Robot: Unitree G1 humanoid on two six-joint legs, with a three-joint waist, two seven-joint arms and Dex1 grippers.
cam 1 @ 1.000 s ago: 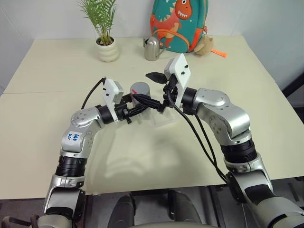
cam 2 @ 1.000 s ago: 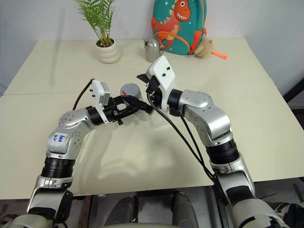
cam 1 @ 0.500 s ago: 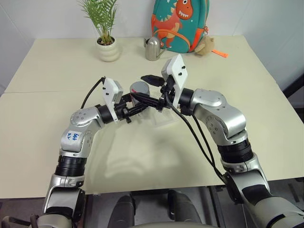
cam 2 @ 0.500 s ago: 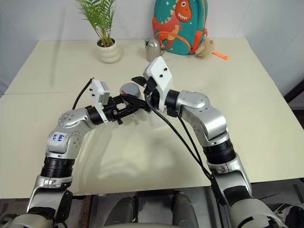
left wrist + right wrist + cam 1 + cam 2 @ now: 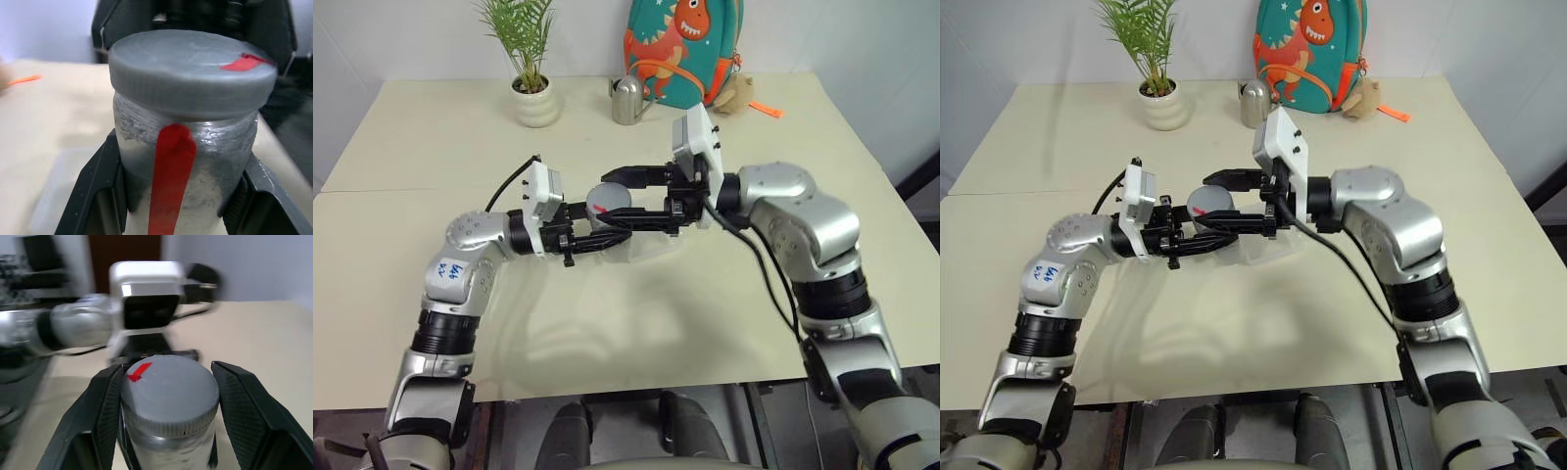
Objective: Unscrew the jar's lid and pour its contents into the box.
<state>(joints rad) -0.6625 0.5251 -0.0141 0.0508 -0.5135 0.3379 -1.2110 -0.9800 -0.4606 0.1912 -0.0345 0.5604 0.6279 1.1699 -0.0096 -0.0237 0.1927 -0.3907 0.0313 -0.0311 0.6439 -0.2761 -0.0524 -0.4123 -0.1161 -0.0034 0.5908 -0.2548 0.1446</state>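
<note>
The jar (image 5: 183, 161), clear with a red stripe, is held a little above the table with my left gripper (image 5: 610, 221) shut on its body; black fingers (image 5: 95, 191) press on both sides. Its grey lid (image 5: 168, 387) sits on top, marked with a red tab. From the opposite side my right gripper (image 5: 613, 199) is shut on the lid, one finger (image 5: 105, 401) on each side of the rim. The clear box (image 5: 651, 247) lies on the table just below and beside the jar. The contents are hidden.
At the table's far edge stand a potted plant (image 5: 530, 88), a metal watering can (image 5: 627, 101) and a dinosaur backpack (image 5: 677, 49), with a plush toy (image 5: 734, 93) and an orange piece (image 5: 766, 110) beside it.
My right gripper has gone from open to shut on the lid. Both wrists have turned so the grippers face each other, and both hands have drawn back with the jar.
</note>
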